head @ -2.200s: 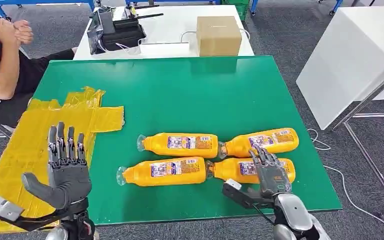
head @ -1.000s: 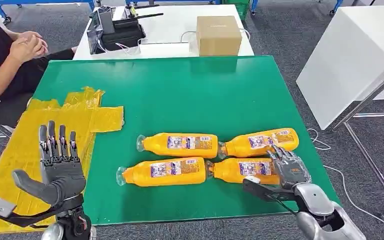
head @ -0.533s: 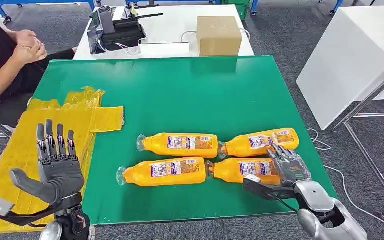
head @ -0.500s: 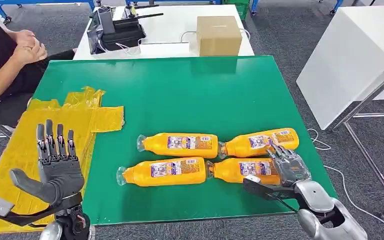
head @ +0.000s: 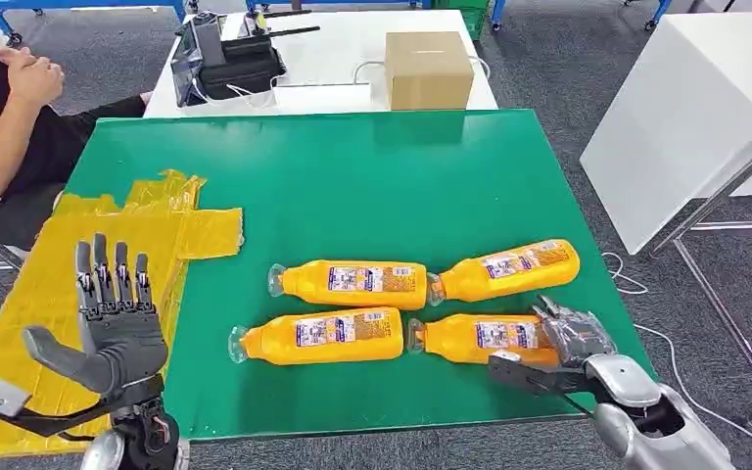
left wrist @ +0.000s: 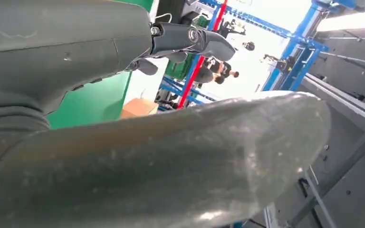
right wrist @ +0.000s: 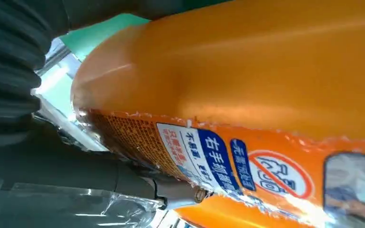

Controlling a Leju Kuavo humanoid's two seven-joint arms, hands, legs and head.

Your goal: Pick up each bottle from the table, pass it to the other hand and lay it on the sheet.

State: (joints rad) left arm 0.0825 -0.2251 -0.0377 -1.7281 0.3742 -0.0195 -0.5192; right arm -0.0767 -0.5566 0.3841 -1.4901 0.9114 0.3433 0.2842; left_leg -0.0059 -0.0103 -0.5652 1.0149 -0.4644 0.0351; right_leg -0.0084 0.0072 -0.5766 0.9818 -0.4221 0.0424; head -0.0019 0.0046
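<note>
Four orange bottles lie on the green table [head: 352,176]: far left [head: 352,283], near left [head: 323,336], far right [head: 509,269] and near right [head: 475,336]. My right hand [head: 573,338] grips the base end of the near right bottle, fingers curled over it and thumb on its near side. The right wrist view shows that bottle [right wrist: 247,71] pressed close against the hand. My left hand [head: 117,328] is raised over the yellow sheet [head: 59,264] with its fingers spread and nothing in it; its thumb [left wrist: 147,166] looms large in the left wrist view.
A person [head: 0,127] sits at the table's far left corner. Behind the green table a white table carries a cardboard box [head: 428,69] and a black case [head: 230,64]. Another white table [head: 695,108] stands to the right.
My right hand has closed round the near right bottle's base and drawn it slightly toward me, away from the far right bottle. The left hand has barely moved. The person's arms shifted.
</note>
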